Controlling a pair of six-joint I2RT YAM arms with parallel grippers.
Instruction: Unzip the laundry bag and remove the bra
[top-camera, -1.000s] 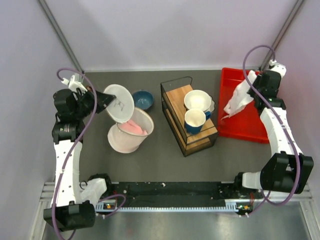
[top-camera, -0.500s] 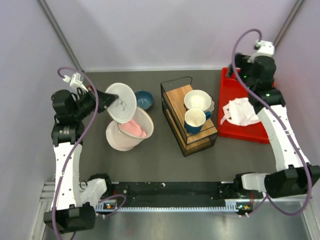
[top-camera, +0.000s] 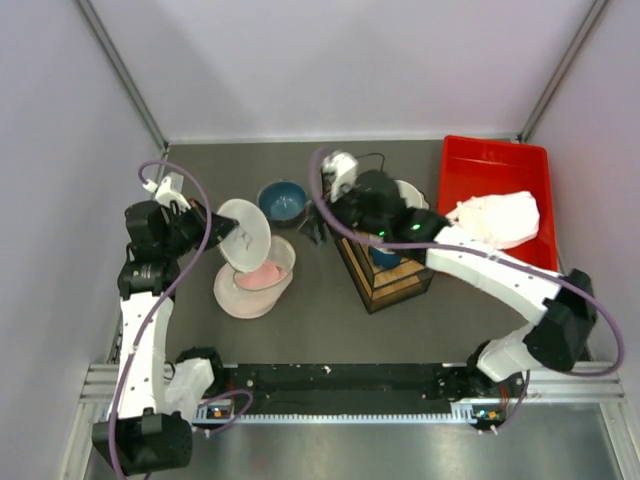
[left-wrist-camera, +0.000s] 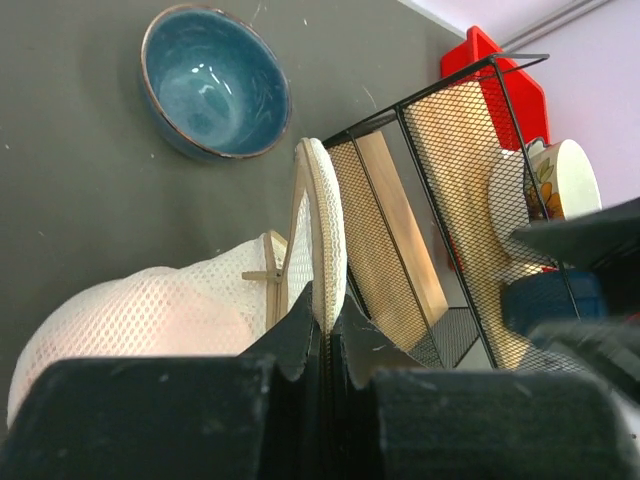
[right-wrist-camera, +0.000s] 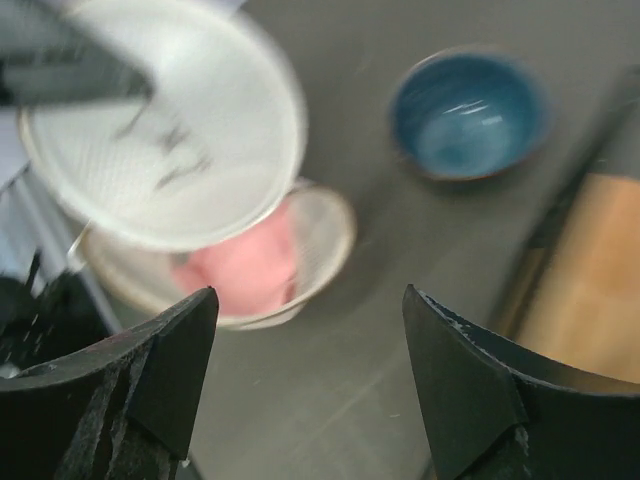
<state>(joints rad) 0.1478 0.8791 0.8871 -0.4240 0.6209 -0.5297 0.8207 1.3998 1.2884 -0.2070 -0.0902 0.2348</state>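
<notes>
One laundry bag (top-camera: 250, 296) stands left of the rack (top-camera: 400, 276). Its round lid (top-camera: 248, 232) is tipped up, with the left gripper (left-wrist-camera: 322, 315) clenched on the rim. One pink cloth (top-camera: 256, 277) lies inside the bag. One blue bowl (top-camera: 283, 200) sits left of the rack, farther back. Right of the rack, one red tray (top-camera: 490, 165) holds the bra (top-camera: 497, 215). The right gripper (right-wrist-camera: 308, 310) hangs just left of the rack, jaws spread.

Dark grey matte tabletop (top-camera: 330, 330), boxed in by plain pale lilac walls (top-camera: 340, 60) on three sides. Slanted grey metal struts (top-camera: 122, 72) at both back corners. Lighting even, shadows soft.
</notes>
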